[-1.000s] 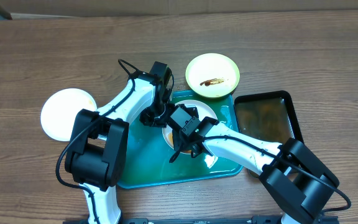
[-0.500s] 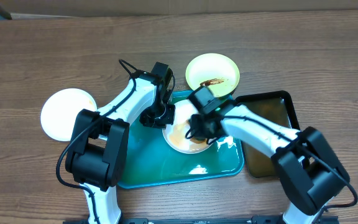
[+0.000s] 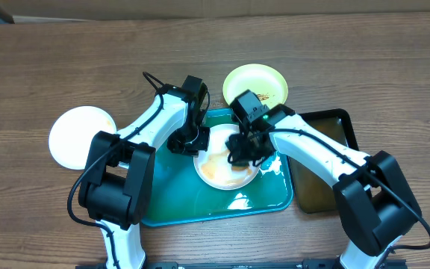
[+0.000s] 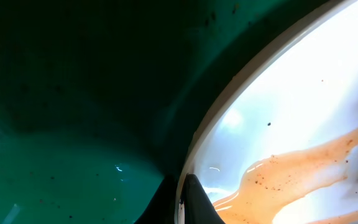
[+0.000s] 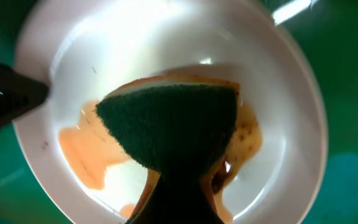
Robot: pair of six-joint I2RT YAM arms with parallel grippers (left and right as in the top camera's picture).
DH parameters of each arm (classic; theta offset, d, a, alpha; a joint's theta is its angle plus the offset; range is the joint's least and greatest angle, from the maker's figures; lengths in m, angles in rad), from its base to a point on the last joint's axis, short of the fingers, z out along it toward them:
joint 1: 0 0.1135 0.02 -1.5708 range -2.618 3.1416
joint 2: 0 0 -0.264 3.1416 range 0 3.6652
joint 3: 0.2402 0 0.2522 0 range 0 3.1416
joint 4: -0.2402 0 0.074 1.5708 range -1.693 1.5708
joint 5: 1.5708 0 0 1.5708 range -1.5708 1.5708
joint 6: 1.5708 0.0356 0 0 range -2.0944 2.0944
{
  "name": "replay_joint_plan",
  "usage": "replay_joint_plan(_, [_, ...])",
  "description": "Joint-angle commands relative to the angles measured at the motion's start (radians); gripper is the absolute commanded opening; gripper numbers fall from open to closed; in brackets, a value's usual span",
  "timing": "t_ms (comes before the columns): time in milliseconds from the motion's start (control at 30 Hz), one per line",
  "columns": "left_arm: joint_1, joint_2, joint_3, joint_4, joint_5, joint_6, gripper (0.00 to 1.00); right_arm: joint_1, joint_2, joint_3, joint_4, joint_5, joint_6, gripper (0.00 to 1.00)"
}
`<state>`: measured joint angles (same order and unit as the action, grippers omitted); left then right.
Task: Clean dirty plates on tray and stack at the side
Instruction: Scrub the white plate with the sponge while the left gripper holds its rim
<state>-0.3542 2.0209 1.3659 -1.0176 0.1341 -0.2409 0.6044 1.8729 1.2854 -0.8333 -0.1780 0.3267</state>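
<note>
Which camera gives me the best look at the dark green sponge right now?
The right wrist view: the dark green scouring sponge fills mid-frame, over the brown smear on the round white plate. Overhead, the right gripper hides nearly all of it. The left wrist view shows only plate rim and teal tray, no sponge.

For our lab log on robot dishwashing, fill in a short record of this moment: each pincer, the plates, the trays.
left pincer: holds rim of white plate on teal tray
right pincer: holds sponge over that plate
plate surface: brown liquid smeared
green plate: on table, brown smear
other white plate: on table, left
black tray: beside teal tray
</note>
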Motion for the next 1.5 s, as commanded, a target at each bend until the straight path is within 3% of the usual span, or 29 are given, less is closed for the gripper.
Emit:
replay_joint_plan(0, [-0.005, 0.044, -0.022, 0.001, -0.086, -0.008, 0.04, 0.0, -0.025, 0.032, 0.0, 0.066, -0.11, 0.04])
replay_joint_plan(167, [-0.005, 0.044, -0.022, 0.001, -0.086, -0.008, 0.04, 0.0, -0.025, 0.007, 0.004, 0.165, -0.129, 0.04])
replay_joint_plan(367, [-0.005, 0.044, -0.022, 0.001, -0.086, -0.008, 0.04, 0.0, -0.016, -0.074, 0.057, 0.146, -0.159, 0.04])
replay_joint_plan(767, [-0.005, 0.044, -0.022, 0.002, -0.082, -0.008, 0.04, 0.019, -0.009, -0.172, 0.17, -0.262, -0.169, 0.04])
replay_joint_plan(900, [-0.005, 0.044, -0.022, -0.001, -0.082, -0.01, 0.04, 0.031, -0.009, -0.172, 0.25, -0.209, -0.118, 0.04])
replay_joint_plan(1000, [-0.005, 0.044, -0.022, -0.002, -0.082, -0.01, 0.04, 0.026, -0.01, -0.161, 0.266, -0.047, -0.011, 0.04])
replay_joint_plan(1267, [-0.005, 0.044, -0.022, -0.003, -0.082, -0.01, 0.04, 0.009, -0.015, -0.016, 0.134, 0.104, 0.018, 0.04])
replay_joint_plan(1467, [-0.005, 0.044, -0.022, -0.002, -0.082, -0.01, 0.04, 0.013, -0.016, 0.021, 0.06, 0.106, 0.06, 0.04])
